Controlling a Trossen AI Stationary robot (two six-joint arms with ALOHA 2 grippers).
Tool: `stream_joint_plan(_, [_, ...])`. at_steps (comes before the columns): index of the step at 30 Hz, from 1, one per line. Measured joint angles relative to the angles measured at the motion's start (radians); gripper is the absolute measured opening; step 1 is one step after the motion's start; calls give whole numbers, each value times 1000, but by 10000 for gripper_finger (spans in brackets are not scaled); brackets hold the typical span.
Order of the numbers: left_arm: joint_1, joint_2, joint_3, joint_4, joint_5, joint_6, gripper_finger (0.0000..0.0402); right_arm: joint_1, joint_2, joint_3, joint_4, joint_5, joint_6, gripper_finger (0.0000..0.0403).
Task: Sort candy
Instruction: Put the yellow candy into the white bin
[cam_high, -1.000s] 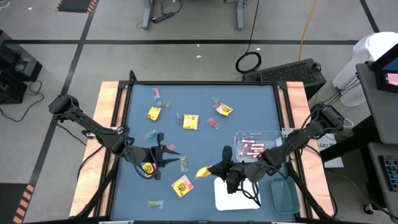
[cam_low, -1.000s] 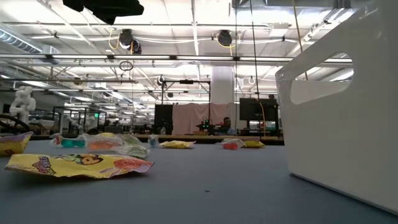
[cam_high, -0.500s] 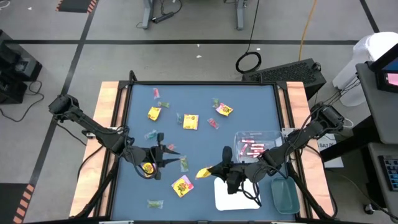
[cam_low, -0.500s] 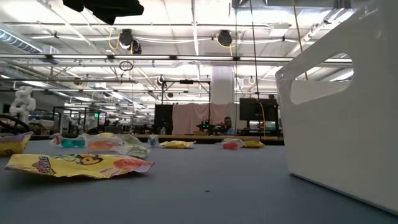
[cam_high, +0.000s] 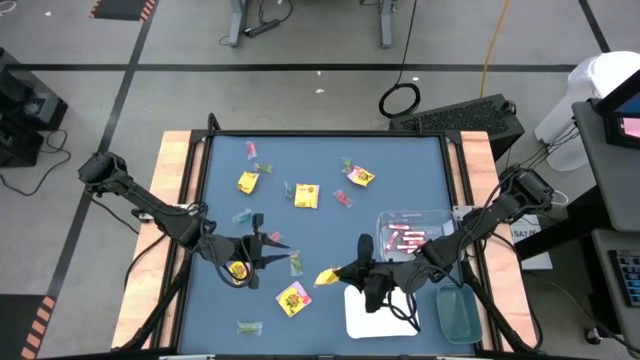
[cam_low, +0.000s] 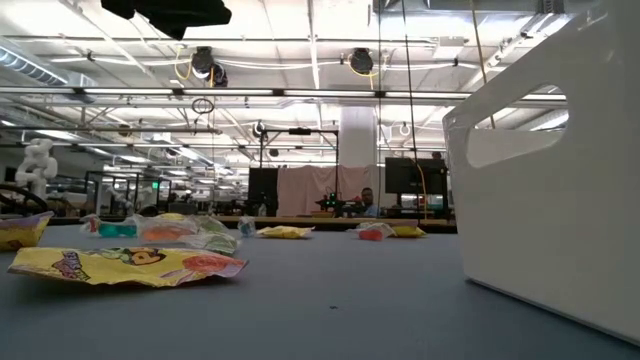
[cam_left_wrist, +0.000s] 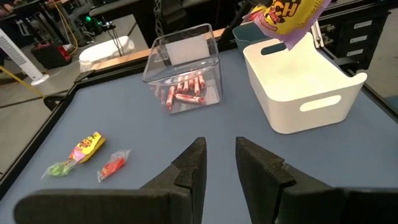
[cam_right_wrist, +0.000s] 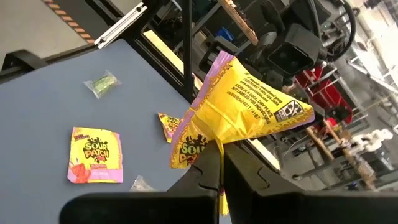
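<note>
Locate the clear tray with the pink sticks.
High view: the clear tray sits on the table's right side, just beyond the white tray.

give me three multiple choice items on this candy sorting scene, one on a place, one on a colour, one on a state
1. Where do the pink-red sticks lie?
A. in the clear tray
B. in the white tray
C. on the floor

2. What colour is the packet that the right end effector holds?
A. blue
B. yellow
C. black

3. How does the left end effector stand?
A. shut on a stick
B. shut on a tray
C. slightly apart, holding nothing

Answers:
1. A: the pink-red sticks rest inside the clear tray, beside the white tray.
2. B: the right end effector pinches a yellow packet.
3. C: the left end effector shows a bare gap between its fingers.
</note>
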Motion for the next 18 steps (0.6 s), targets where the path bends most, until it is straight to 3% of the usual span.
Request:
stream_joint_plan(8, [0, 0, 0, 0, 0, 0, 93, -33, -1, 0, 38, 6, 187, 4])
stream_joint_plan(15, [0, 0, 0, 0, 0, 0, 93, -63, -1, 0, 61, 6, 578, 4])
stream_joint_plan(18, [0, 0, 0, 0, 0, 0, 93, -73, -1, 0, 62, 6, 676, 4])
